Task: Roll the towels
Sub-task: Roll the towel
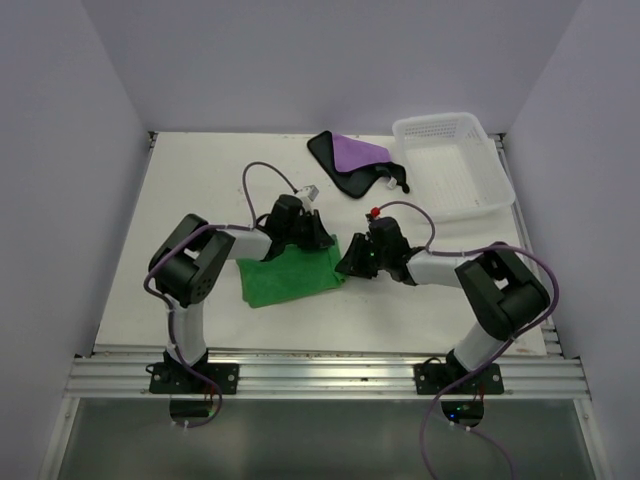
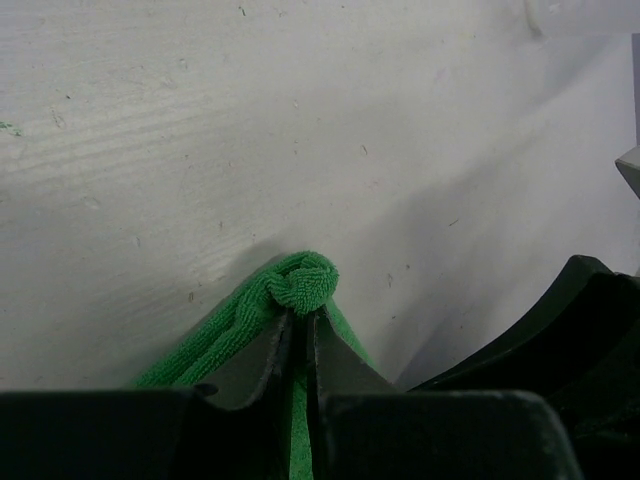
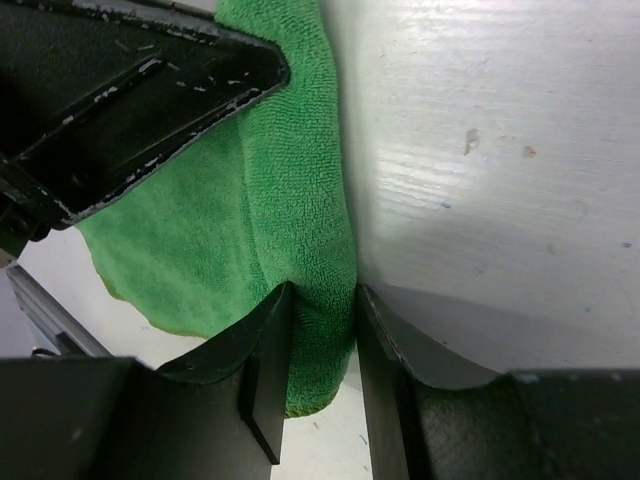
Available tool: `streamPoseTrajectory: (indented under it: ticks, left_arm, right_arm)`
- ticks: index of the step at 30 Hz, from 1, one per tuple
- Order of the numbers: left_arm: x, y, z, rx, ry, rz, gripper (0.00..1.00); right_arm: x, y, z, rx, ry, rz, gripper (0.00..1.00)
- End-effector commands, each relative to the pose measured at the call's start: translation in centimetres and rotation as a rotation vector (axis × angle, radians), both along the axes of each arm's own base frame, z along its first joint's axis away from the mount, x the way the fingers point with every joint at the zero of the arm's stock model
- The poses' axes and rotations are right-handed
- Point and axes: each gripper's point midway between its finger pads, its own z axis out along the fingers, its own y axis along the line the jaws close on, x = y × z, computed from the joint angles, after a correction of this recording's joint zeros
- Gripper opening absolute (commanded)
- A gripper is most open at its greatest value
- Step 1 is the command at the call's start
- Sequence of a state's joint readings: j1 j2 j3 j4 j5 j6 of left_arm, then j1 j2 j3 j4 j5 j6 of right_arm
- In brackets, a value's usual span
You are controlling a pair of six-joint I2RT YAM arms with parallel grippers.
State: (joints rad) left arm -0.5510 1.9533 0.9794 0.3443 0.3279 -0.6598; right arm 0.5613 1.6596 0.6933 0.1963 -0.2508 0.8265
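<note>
— Where's the one they're working on?

— The green towel (image 1: 290,275) lies flat on the tabletop (image 1: 200,200), on the arms' side of the white basket (image 1: 455,165) and to its left, well apart from it. The purple towel (image 1: 352,158) sits just beside the basket's left wall, part folded so its black back shows. I can't tell whether it touches the basket. Nobody's handling it.

— And both arms are on the green one?

— Both, along the side of it that faces the basket. The left gripper (image 2: 303,318) has its jaws pressed nearly together on a small bunched knot of cloth at the corner. The right gripper (image 3: 322,300) stands lower down the same side, jaws either side of a thick doubled edge, with the cloth filling the gap between them. It looks to me like a loose straddle rather than a pinch.

— Why grab it at two spots on one side?

— My guess is that it keeps that edge straight. If only one end were lifted, the cloth would twist, and a roll started crooked comes out as a cone. With two holds on the same edge they can turn it over evenly, away from the basket.

— So is it rolled yet?

— Not that I can see. Most of it is spread out, so I'd say this is the very start.
</note>
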Motion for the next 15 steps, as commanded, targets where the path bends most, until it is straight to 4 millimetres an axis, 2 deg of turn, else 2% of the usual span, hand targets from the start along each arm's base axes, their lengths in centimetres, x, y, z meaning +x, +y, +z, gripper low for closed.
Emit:
streamPoseTrajectory:
  ticks: [1, 8, 15]
  left_arm:
    - [0.3, 1.3, -0.3, 0.033, 0.003, 0.061, 0.00]
    - [0.2, 1.9, -0.1, 0.039, 0.004, 0.095, 0.00]
    - [0.3, 2.3, 0.2, 0.053, -0.001, 0.113, 0.00]
  right_arm:
    - [-3.3, -2.2, -3.8, -0.176, 0.067, 0.046, 0.35]
    - [-4.3, -2.7, -5.4, -0.381, 0.043, 0.102, 0.31]
    - [-4.7, -3.0, -6.0, -0.416, 0.037, 0.118, 0.06]
